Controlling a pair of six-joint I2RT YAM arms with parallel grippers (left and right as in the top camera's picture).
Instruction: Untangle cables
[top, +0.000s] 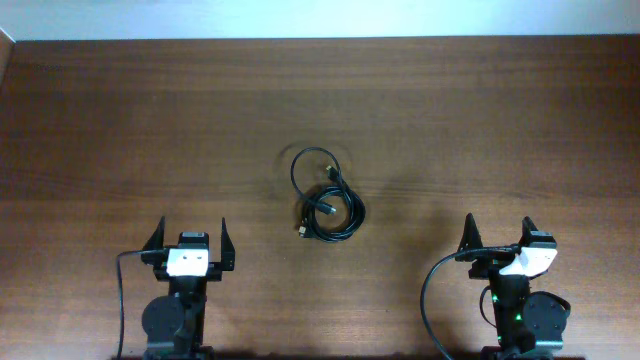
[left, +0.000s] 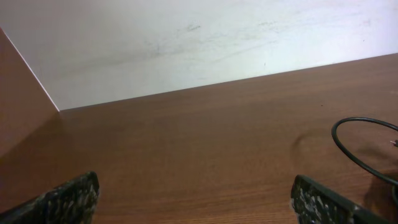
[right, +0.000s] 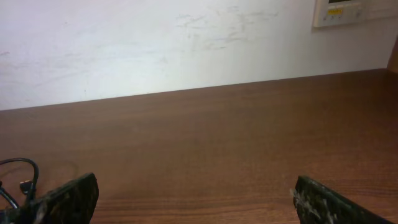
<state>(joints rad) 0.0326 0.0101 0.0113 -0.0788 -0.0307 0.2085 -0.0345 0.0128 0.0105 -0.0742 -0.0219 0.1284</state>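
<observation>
The cables (top: 325, 198) lie as thin black loops tangled together at the middle of the wooden table, with small plug ends inside the coil. One loop shows at the right edge of the left wrist view (left: 357, 149). A loop and a plug show at the lower left of the right wrist view (right: 18, 177). My left gripper (top: 190, 240) is open and empty at the front left, well short of the cables. My right gripper (top: 500, 232) is open and empty at the front right, also apart from them.
The brown wooden table (top: 480, 120) reaches to a white wall at the back (left: 186, 43). A white wall panel (right: 339, 11) shows at the top right of the right wrist view. Thick black arm wires (top: 430, 300) hang by the arm bases.
</observation>
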